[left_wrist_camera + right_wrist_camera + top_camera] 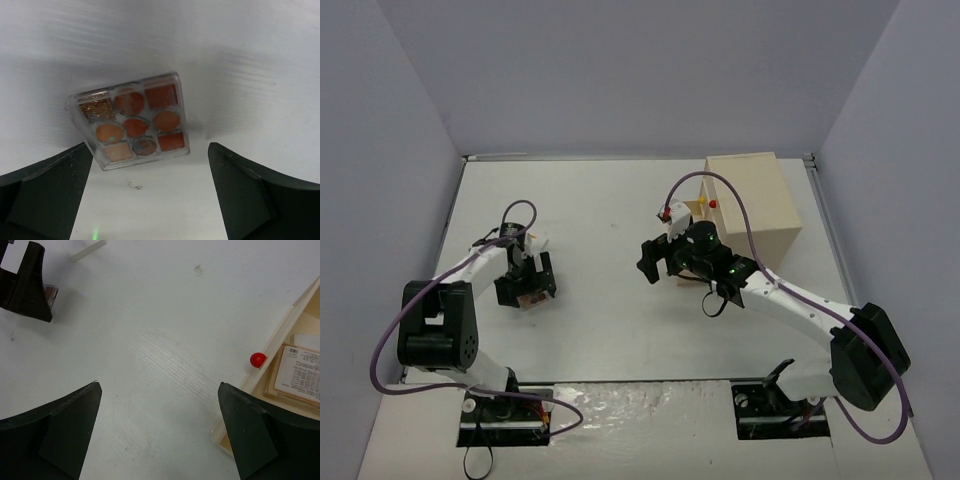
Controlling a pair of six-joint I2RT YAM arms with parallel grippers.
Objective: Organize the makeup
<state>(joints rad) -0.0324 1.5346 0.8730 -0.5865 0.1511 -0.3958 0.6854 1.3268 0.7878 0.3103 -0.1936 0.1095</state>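
Note:
An eyeshadow palette [132,122], a clear square case with orange, red and brown pans, lies flat on the white table. My left gripper [150,200] is open above it with a finger on each side, not touching it. In the top view the palette [531,301] peeks out under the left gripper [528,291]. My right gripper [160,435] is open and empty over bare table, next to an open drawer [280,340] with a red knob [258,359]. A case with a white barcode [300,371] label lies in that drawer. It looks like other makeup, label side up.
The beige wooden drawer box [752,205] stands at the back right, its drawer [685,212] pulled out leftward near the right gripper [658,262]. A small white strip [87,250] lies near the left gripper [27,282]. Grey walls enclose the table.

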